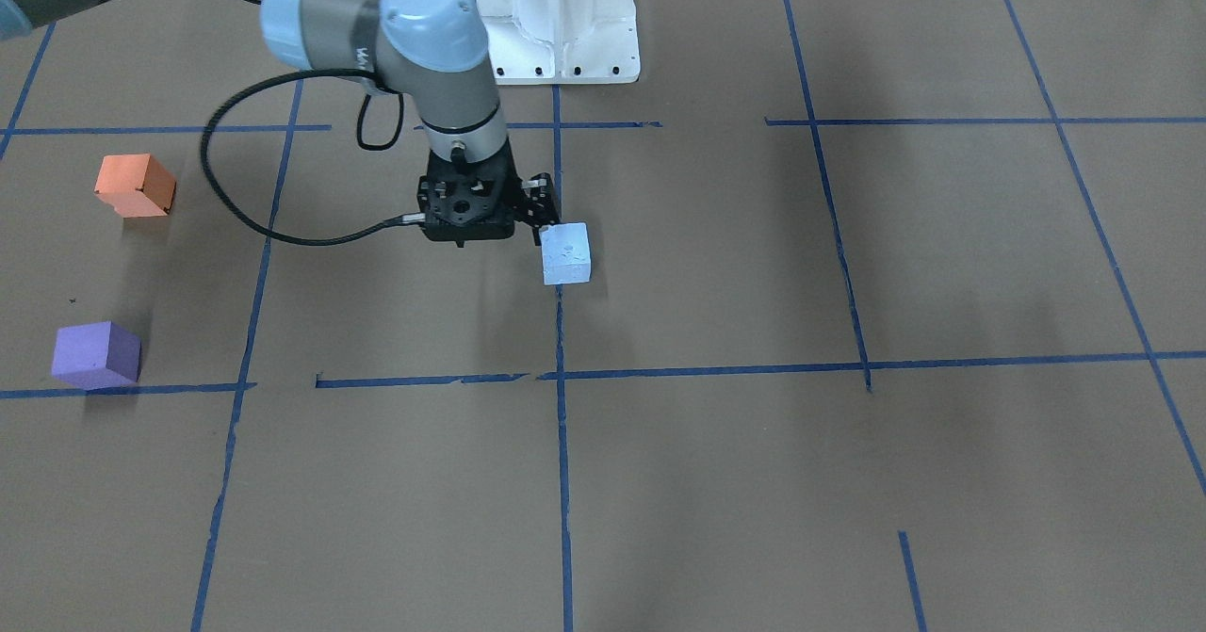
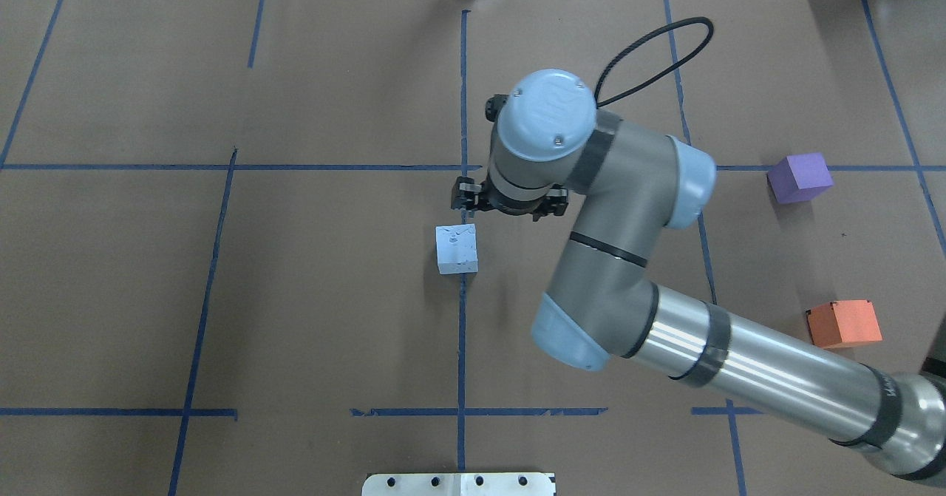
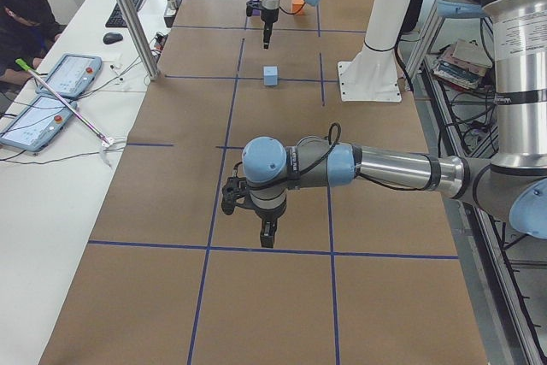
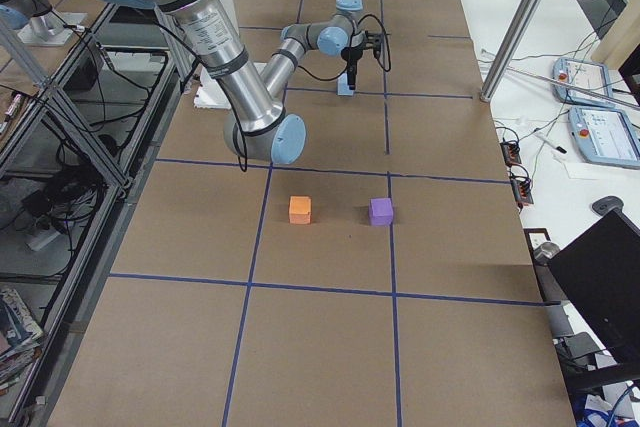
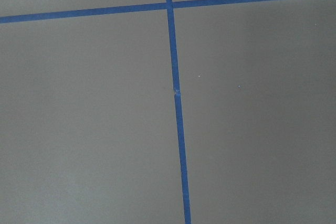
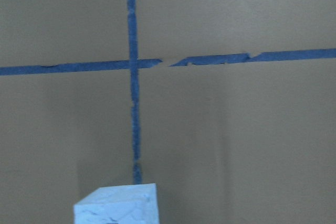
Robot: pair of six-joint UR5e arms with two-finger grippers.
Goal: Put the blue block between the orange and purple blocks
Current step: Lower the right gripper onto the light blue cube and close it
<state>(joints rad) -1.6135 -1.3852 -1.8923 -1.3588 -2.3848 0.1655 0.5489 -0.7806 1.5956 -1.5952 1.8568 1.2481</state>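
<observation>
Right gripper (image 1: 468, 219) hangs beside blue block (image 1: 565, 253) mid-frame; it's open. We judge grasp and placement both pending.

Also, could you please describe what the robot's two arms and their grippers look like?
The right arm is a chain of round tubes: polished silver links, grey joint housings and light-blue round end caps, with black bands at the seams. A thin black cable loops from its wrist to the blocky black right gripper. The left arm looks the same, and its left gripper is black too.
</observation>
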